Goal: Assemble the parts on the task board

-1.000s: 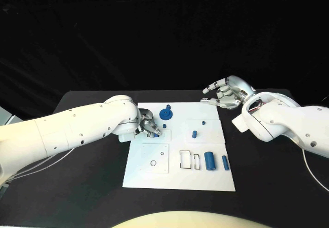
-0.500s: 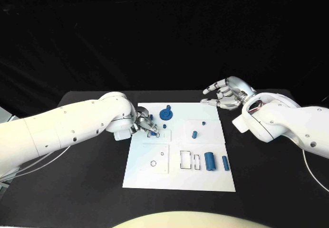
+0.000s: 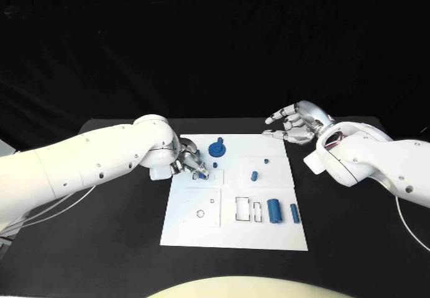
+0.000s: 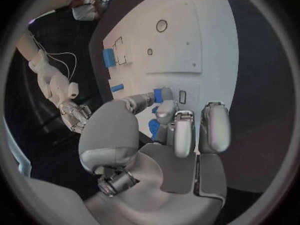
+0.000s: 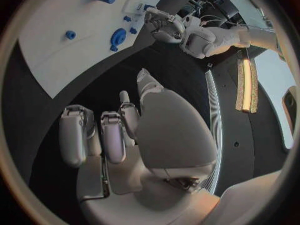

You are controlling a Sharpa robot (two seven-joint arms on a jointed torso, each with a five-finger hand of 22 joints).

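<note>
My left hand (image 3: 189, 162) sits at the left edge of the task board (image 3: 235, 230), its fingertips (image 4: 164, 111) pinching a small blue part (image 3: 202, 176) right at the board's surface — the left wrist view shows the blue piece (image 4: 154, 128) tucked between thumb and fingers. My right hand (image 3: 293, 125) hovers off the board's far right corner over the black table (image 3: 107, 236), holding nothing, fingers apart and loosely curved.

The board carries the rest of the parts. A round blue gear-like piece (image 3: 217, 149) with a short peg stands near the far edge, close beside my left hand. Toward the middle are two small blue pieces (image 3: 255, 175), one a little farther off (image 3: 265, 162). Nearer to me, a fat blue cylinder (image 3: 275, 211) lies beside a slimmer blue bar (image 3: 294, 212), and a narrow outlined slot lies empty. The larger rectangular outline (image 3: 242, 208) next to it has no part in it, and a small ring mark (image 3: 200, 213) sits to its left.

I can read no writing or label on the board.
</note>
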